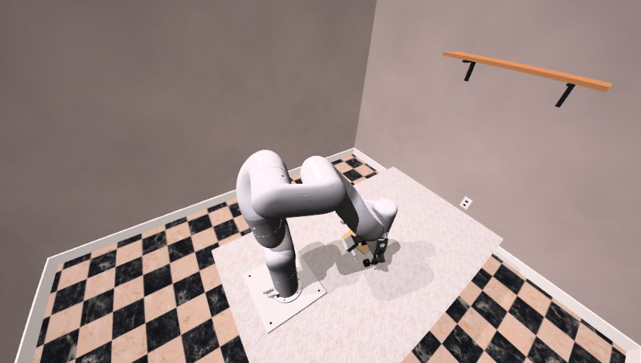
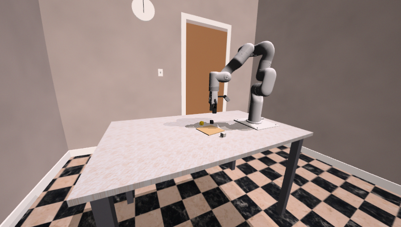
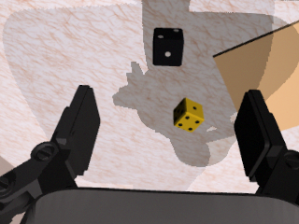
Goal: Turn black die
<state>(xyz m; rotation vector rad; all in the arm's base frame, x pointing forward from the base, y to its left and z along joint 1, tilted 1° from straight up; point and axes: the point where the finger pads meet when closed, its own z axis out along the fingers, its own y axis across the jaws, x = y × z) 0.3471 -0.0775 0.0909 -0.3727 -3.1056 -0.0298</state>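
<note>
The black die (image 1: 366,262) (image 2: 211,121) (image 3: 168,47) lies on the table beyond the mat's corner, off the mat. In the wrist view its larger visible face shows one pip and the narrower face above shows two. The tan mat (image 1: 362,247) (image 2: 209,131) (image 3: 266,70) lies flat. My gripper (image 2: 213,110) (image 3: 167,105) is open and empty, high above the table. In the wrist view the black die lies ahead of the fingertips, roughly midway between them sideways. In the top view the arm and fingers hide part of the area.
A yellow die (image 2: 201,123) (image 3: 188,115) lies near the black die, off the mat, and appears between the fingers in the wrist view but far below them. A white die (image 2: 222,135) lies on the table beside the mat's other side. The arm's base plate (image 2: 271,125) stands farther right.
</note>
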